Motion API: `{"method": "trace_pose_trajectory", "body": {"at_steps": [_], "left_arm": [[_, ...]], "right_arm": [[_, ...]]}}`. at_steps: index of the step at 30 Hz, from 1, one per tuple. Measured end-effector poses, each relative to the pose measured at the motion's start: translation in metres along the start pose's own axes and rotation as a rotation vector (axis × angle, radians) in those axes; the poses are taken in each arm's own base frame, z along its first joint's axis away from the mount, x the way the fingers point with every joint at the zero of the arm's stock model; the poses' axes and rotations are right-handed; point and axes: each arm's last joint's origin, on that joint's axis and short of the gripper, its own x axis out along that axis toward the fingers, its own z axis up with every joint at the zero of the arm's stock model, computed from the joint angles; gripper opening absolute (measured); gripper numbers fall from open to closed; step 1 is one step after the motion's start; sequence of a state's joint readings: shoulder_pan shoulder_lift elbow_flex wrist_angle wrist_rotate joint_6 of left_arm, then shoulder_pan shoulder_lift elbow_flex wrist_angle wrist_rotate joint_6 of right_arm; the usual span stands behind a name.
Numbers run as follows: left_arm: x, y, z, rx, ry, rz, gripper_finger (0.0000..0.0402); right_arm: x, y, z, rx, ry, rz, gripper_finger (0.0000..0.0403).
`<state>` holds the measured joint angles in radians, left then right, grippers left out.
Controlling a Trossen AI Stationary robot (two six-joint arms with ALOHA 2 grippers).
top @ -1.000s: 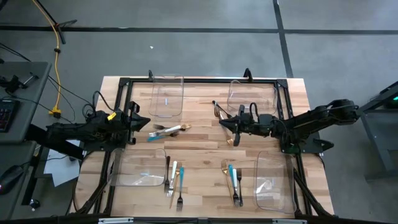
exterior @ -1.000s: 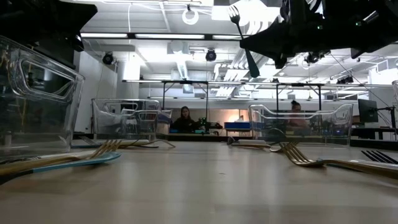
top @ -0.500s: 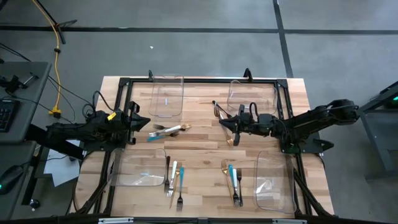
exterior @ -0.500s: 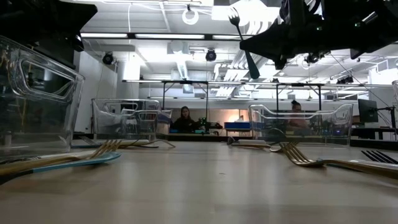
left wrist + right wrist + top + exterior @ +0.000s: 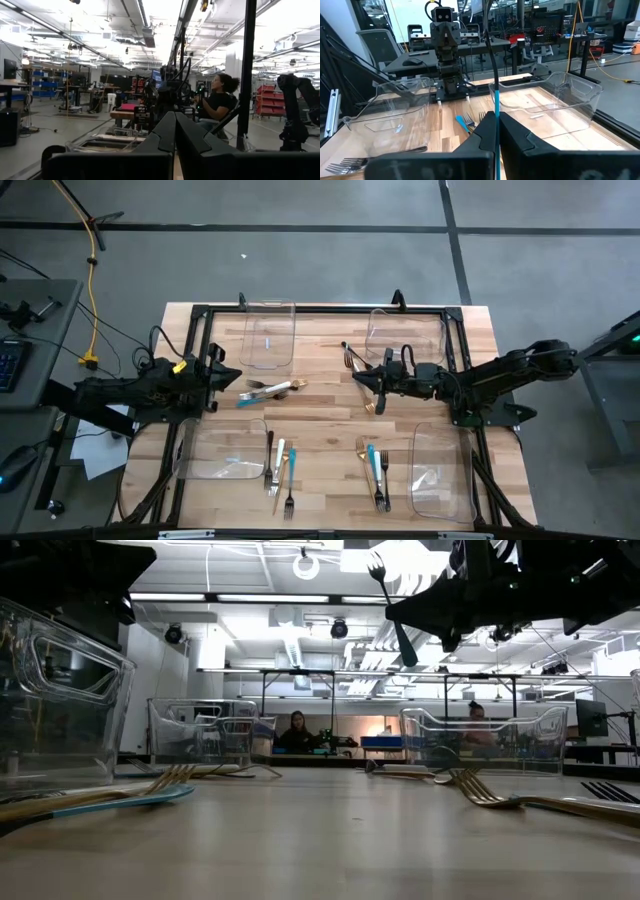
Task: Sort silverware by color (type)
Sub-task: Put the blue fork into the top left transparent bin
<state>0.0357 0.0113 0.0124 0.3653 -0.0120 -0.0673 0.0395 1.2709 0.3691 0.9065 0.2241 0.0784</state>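
My right gripper hovers over the table's middle right, shut on a fork with a teal handle and dark tines. My left gripper waits shut and empty at the left, above the table. More silverware lies flat on the wood. A mixed teal, gold and white pile is in front of the left gripper. There is a group near the front left, another near the front right, and gold forks by the far right bin. My right gripper pinches the fork's handle between its two fingers, around the middle of the fork's length. The fingers lie level, coming from the table's right side, across the fork. The fork stands nearly upright with its tines up, lifted clear of the table.
Four clear plastic bins stand on the table: far left, far right, near left, near right. A black frame runs round the table. People sit at desks in the room behind.
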Motion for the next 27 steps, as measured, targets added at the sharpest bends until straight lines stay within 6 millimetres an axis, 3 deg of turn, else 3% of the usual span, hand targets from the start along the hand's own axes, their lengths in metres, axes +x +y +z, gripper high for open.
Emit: {"method": "trace_pose_trajectory", "body": {"at_steps": [9, 16, 27], "left_arm": [[0.000, 0.000, 0.001, -0.044, -0.010, 0.007, 0.0001], [0.006, 0.005, -0.003, -0.049, 0.013, 0.162, 0.0011], [0.045, 0.009, -0.011, 0.013, 0.120, 0.254, 0.0141]], "right_arm": [[0.000, 0.000, -0.001, -0.002, 0.007, -0.001, 0.0000], [0.001, -0.002, 0.000, -0.001, 0.003, -0.009, 0.0000], [0.016, -0.012, 0.020, -0.003, -0.052, 0.024, 0.0000]]}}
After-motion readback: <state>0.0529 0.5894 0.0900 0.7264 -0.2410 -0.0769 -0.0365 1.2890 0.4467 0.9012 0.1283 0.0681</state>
